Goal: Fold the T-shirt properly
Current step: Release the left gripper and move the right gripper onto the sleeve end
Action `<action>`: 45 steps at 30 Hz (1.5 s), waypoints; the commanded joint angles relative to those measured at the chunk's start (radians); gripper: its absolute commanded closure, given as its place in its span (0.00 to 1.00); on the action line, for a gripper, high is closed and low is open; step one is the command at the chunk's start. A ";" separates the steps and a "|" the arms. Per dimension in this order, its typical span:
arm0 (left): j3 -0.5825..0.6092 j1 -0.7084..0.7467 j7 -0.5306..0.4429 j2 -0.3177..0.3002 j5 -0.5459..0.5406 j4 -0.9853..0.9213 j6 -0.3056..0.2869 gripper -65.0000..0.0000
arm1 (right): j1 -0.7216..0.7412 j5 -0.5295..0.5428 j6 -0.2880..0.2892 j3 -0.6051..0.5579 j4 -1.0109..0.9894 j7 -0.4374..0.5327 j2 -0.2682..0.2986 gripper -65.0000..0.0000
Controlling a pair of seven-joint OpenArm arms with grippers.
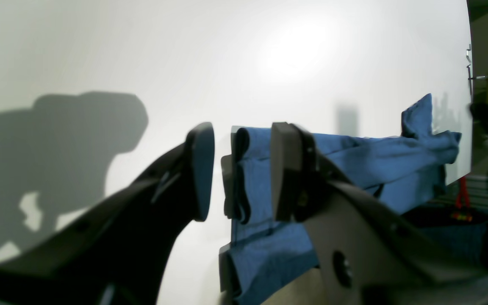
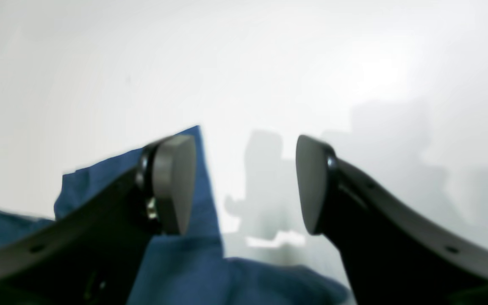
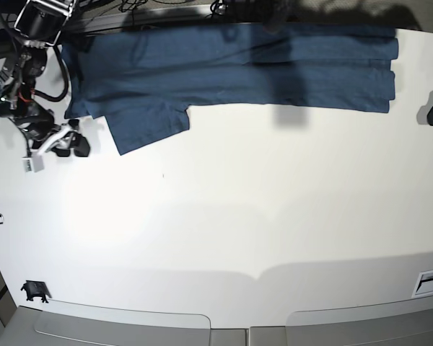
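Because the T-shirt (image 3: 238, 65) lies flat in one long strip along the far edge of the table (image 3: 238, 216), it looks partly folded, with more folds to come. That is only my guess from how it lies.

The right claw (image 2: 246, 184) is spread wide, and there is nothing between its two fingers. The blue cloth sits low and to the left of this claw, just behind its left finger (image 2: 174, 182). I cannot tell if the finger touches the cloth. From above, this claw sits just beside one short sleeve (image 3: 148, 122) that sticks out from the strip. I think the claw is there because that sleeve needs tucking in, and its fingers are wide so they can slip around the cloth edge.

The left claw (image 1: 244, 169) is spread too, but not as wide. White table shows in the gap beside its left finger (image 1: 201, 169), so it is not pinching anything. The other end of the shirt lies just past this claw's tips and runs off to its right. From above, this claw is near that end but apart from it.

I think the right claw alone is going to fold in the sleeve, while the left claw waits.
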 commanded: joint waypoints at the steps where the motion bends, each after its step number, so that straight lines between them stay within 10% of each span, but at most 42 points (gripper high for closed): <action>1: -0.012 -0.008 -0.016 -0.031 -0.025 0.014 -0.006 0.69 | 0.014 0.019 -0.003 -0.023 -0.013 0.044 0.024 0.46; 20: -0.012 0.000 -0.015 -0.032 -0.025 0.014 -0.006 0.69 | 0.103 -0.083 -0.039 -0.163 -0.139 0.072 -0.122 0.46; 27: -0.012 0.000 -0.016 -0.032 -0.025 0.014 -0.006 0.69 | 0.105 -0.082 -0.039 -0.163 -0.139 0.063 -0.122 0.97; 36: -0.012 0.000 -0.015 -0.032 -0.025 0.014 -0.006 0.69 | 0.105 -0.080 -0.031 -0.163 -0.085 0.043 -0.122 1.00; 45: -0.012 0.000 -0.016 -0.031 -0.025 0.014 -0.006 0.69 | 0.073 0.226 -0.010 -0.163 0.151 -0.176 -0.126 1.00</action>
